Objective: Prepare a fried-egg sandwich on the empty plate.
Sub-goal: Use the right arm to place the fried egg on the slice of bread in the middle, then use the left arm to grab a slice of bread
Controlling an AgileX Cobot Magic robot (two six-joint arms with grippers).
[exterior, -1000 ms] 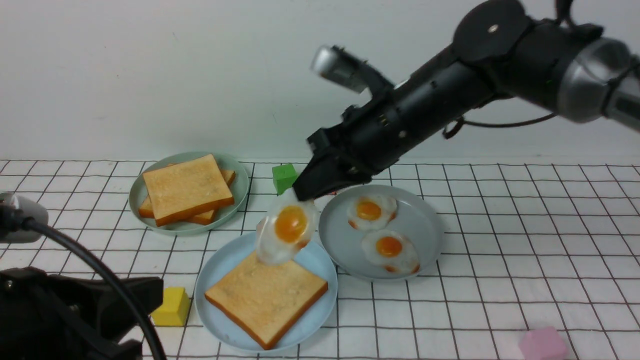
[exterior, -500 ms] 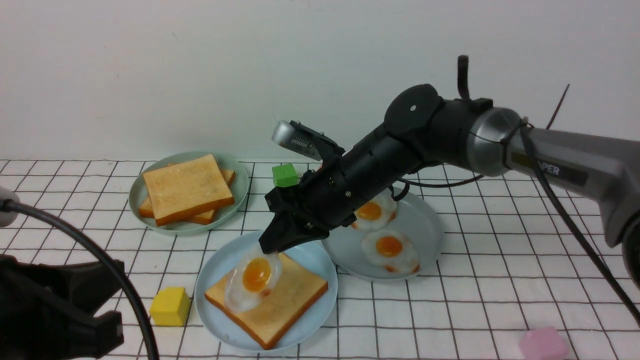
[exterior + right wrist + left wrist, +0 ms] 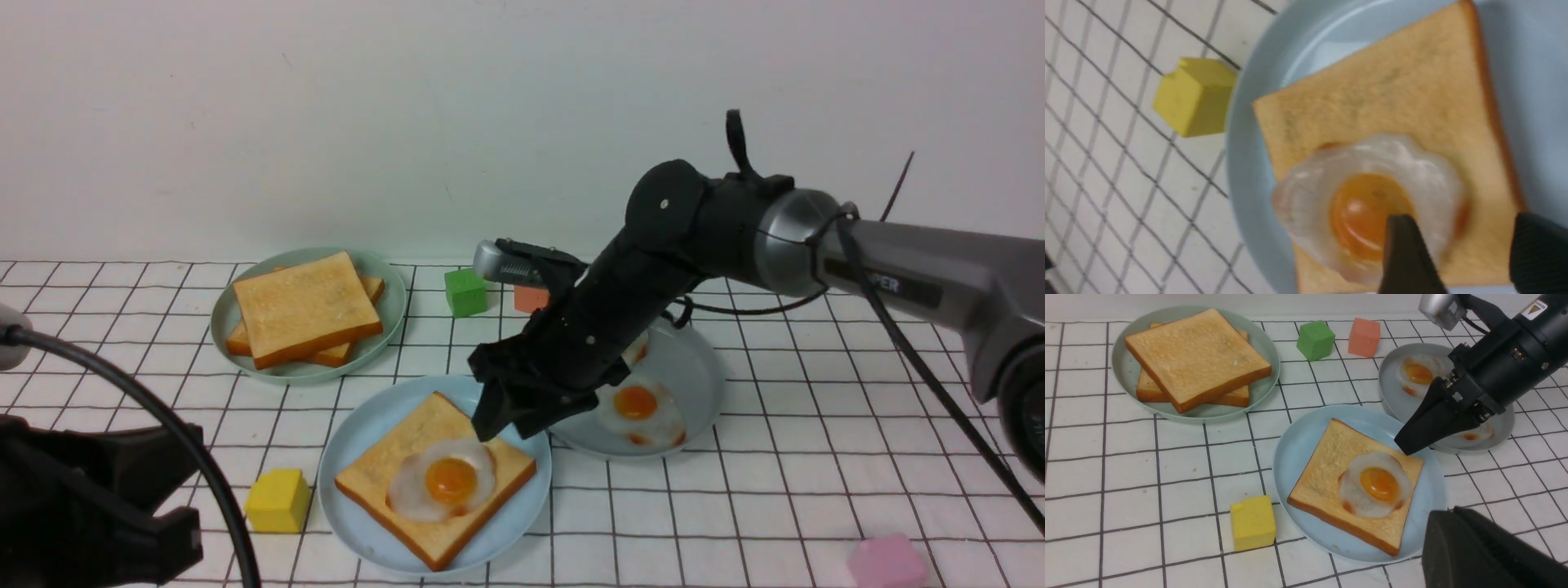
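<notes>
The empty plate of the task, a light-blue one, holds one toast slice. A fried egg lies flat on that slice, yolk up, with nothing on top of it. My right gripper hovers just above the egg's far edge. In the right wrist view its open fingertips straddle the egg's rim without gripping it. My left gripper is shut and empty, raised at the near left beside the plate.
A pale green plate at the back left carries two stacked toast slices. A grey plate beside the blue one holds two eggs, one partly behind my right arm. Green, orange, yellow and pink cubes are scattered about.
My right arm came down with the dangling egg, laid it on the toast and opened. The egg now rests flat. The left arm has shifted slightly to the left.
</notes>
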